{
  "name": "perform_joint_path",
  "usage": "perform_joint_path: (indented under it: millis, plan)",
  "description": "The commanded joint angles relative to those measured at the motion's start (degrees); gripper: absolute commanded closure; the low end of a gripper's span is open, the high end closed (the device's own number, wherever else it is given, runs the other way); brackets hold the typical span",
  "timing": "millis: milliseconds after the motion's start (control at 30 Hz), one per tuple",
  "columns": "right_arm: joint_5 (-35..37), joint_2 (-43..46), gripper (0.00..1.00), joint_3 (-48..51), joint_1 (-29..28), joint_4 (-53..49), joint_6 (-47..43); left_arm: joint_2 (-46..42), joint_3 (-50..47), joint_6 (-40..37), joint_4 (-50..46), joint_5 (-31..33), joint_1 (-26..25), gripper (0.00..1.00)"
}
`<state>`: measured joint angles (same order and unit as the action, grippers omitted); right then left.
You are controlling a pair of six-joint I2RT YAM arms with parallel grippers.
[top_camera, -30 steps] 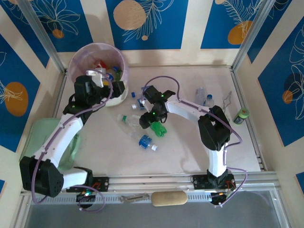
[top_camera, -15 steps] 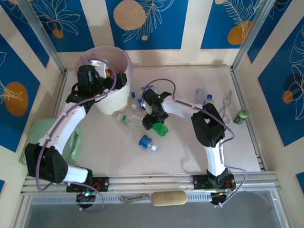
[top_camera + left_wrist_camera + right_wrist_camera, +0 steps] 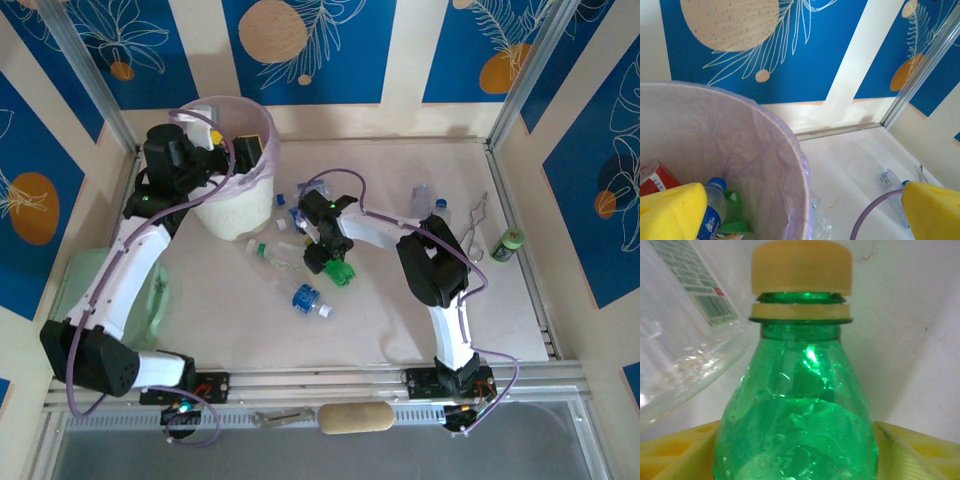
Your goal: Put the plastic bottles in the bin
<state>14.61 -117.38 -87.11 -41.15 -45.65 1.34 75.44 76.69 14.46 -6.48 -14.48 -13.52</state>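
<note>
Right end effector (image 3: 326, 262) is pinching a green bottle (image 3: 795, 410) with a tan cap. Its yellow pads (image 3: 670, 460) are pressing against both sides of the body while the bottle is lying on the white worktop (image 3: 400, 320) near the centre. A clear bottle (image 3: 680, 340) with a printed label is lying just beside it. A blue-labelled bottle (image 3: 308, 297) is resting nearer the arm bases, and more clear bottles (image 3: 425, 200) are lying further right. The bin (image 3: 235, 212), a white bucket with a lilac liner, is standing at the far left of the worktop. A red-labelled bottle (image 3: 655, 177), a blue-capped bottle (image 3: 712, 200) and a green one (image 3: 732, 212) are sitting inside it. Left end effector (image 3: 800, 220) is hovering at the bin's rim with its fingers spread wide, holding nothing. A dark cylinder (image 3: 508, 243) with a green top is standing by the right edge.
</note>
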Motion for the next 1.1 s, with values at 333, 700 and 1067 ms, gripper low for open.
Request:
perform_joint_path:
  millis: [333,700,1067]
  plan:
    - [-12.16,13.39,0.47,6.24,7.01,5.91,11.37,-5.10,-4.27,7.58,2.84,-9.34,-0.69,0.00]
    - [-22.13,33.57,0.47,14.60,16.27,24.75,38.35,-7.94,-12.86,10.02,1.16,-0.72,-12.96,0.00]
    - [-18.41,39.85,0.52,20.23,16.28,45.01,51.85,-4.53,-17.53,12.76,6.09,-0.05,-22.31,0.00]
